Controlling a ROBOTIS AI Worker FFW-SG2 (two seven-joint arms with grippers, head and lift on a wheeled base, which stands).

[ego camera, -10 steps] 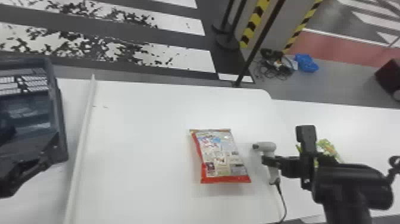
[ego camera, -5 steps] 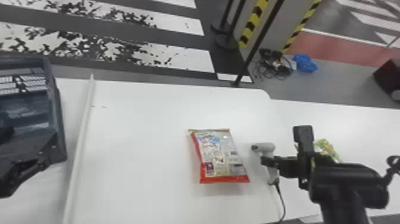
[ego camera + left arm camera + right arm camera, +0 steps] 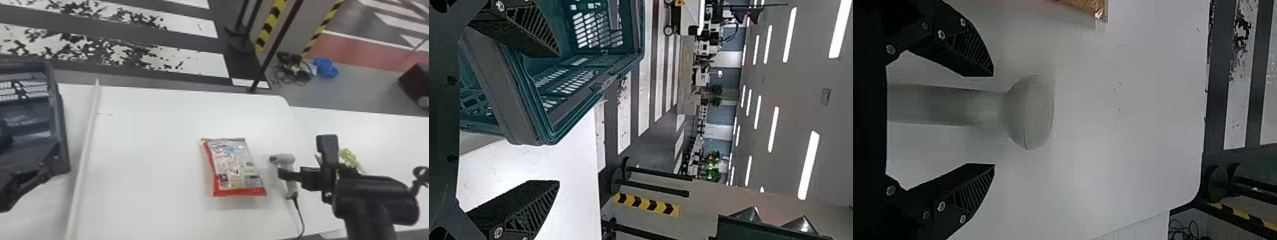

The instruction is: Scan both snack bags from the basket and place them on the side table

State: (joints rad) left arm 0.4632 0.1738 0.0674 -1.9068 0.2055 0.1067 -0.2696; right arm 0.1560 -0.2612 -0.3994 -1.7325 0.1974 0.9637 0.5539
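Note:
One snack bag (image 3: 234, 167), red-edged, lies flat on the white table. To its right is the grey scanner (image 3: 286, 162) with its cable, and my right gripper (image 3: 287, 175) is at its handle. In the right wrist view my right gripper (image 3: 994, 120) stands open, the scanner (image 3: 1028, 112) between its fingers without contact showing. A green-yellow snack bag (image 3: 349, 159) lies on the side table (image 3: 389, 137), partly behind the right arm. My left gripper (image 3: 22, 182) is by the basket (image 3: 62, 127) at the left; in the left wrist view the left gripper (image 3: 559, 119) is open beside the basket (image 3: 536, 110).
A raised white strip (image 3: 84, 153) runs along the table between basket and snack bag. Beyond the table are stanchion posts (image 3: 271, 54), a blue item (image 3: 325, 67) and tangled cables (image 3: 292, 68) on the floor.
The right gripper has opened at the scanner. The bag and the basket look unchanged.

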